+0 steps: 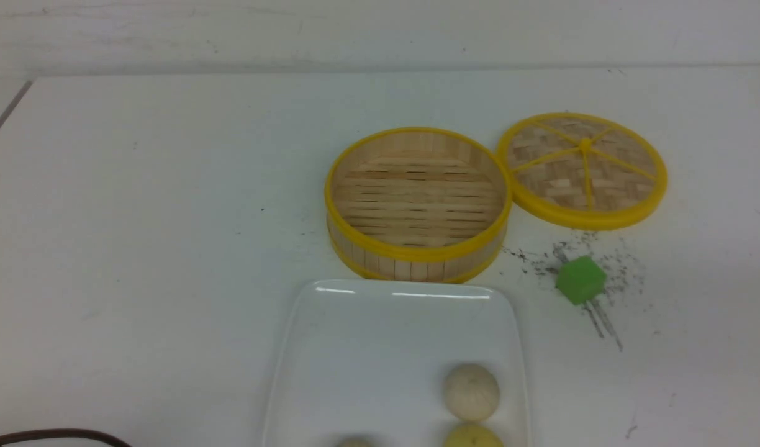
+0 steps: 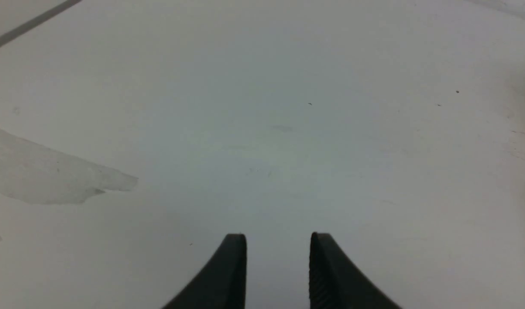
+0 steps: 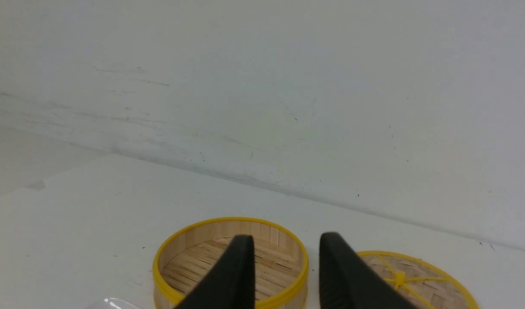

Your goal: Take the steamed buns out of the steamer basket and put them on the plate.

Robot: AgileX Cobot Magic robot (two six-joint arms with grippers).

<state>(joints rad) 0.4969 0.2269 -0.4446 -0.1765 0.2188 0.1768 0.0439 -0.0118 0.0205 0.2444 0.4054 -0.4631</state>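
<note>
The steamer basket [image 1: 417,205] stands in the middle of the table with nothing on its slatted floor; the right wrist view shows the basket [image 3: 228,262] too. In front of it lies the white plate [image 1: 355,347]. On the plate rest an off-white steamed bun [image 1: 471,391], a pale yellow bun [image 1: 473,436] and the top of a third bun [image 1: 354,442] at the frame's bottom edge. Neither gripper shows in the front view. My left gripper [image 2: 278,240] is open over bare table. My right gripper [image 3: 287,240] is open, raised and set back from the basket, holding nothing.
The flat woven lid [image 1: 582,169] with yellow spokes lies to the right of the basket, touching its rim. A green cube [image 1: 580,279] sits on a patch of dark specks right of the plate. A dark cable [image 1: 57,436] crosses the bottom left corner.
</note>
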